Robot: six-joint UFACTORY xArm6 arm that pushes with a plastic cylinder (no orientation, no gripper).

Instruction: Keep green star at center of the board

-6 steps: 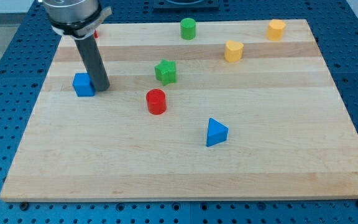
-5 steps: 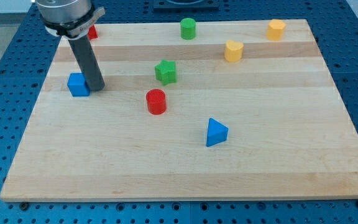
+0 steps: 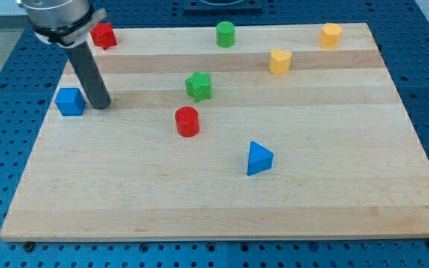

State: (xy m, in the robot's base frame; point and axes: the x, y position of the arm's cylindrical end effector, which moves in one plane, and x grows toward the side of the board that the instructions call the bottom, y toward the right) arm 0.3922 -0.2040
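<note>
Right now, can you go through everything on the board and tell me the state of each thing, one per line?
my tip: down on the board, just right of the blue cube
blue cube: at the board's left edge
green star: upright, near the centre, untouched
red cylinder: standing
blue triangle: resting alone
green cylinder: standing at the top edge
red block: top-left corner
yellow blocks: top right, apart

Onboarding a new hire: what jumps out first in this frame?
The dark rod at the view's left, my tip right beside the blue cube at the board's left edge. Then the green star near mid-board, untouched, with a red cylinder just below it.
</note>
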